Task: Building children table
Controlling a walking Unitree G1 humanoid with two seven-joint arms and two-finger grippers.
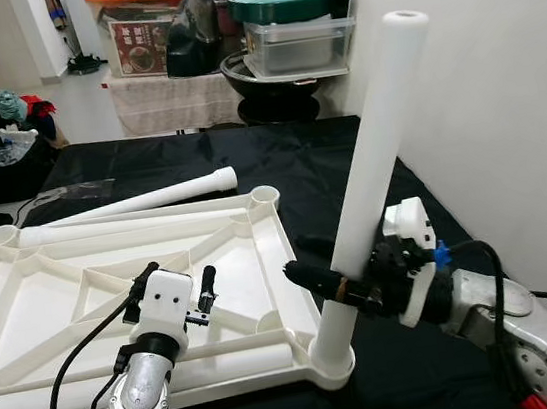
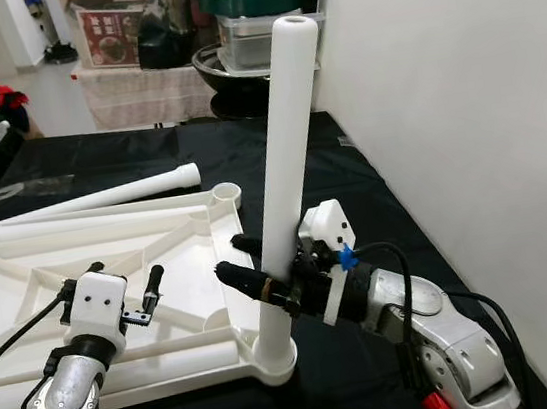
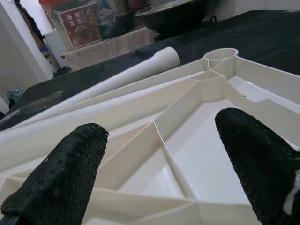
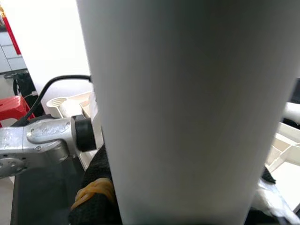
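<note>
A white table leg [image 1: 372,146] is held by the right gripper [image 1: 326,280], whose black fingers are clamped around the leg's lower part, just above the near right corner socket [image 1: 332,356] of the upturned white tabletop [image 1: 123,285]. The leg's narrowed foot is seen entering that socket, and the leg stands tilted, its top leaning away to the right. The step in hand is judged to be the seating of this leg. The next move is judged to call for the leg to be brought upright and pressed or twisted down until it is fully home. The tabletop lies underside up on a black cloth [image 1: 278,159], its ribs and round corner sockets exposed. Two further legs [image 1: 127,204] lie along its far edge. The left gripper [image 1: 179,283] is held over the tabletop's near edge with its fingers [image 3: 61,173] spread apart and nothing between them.
</note>
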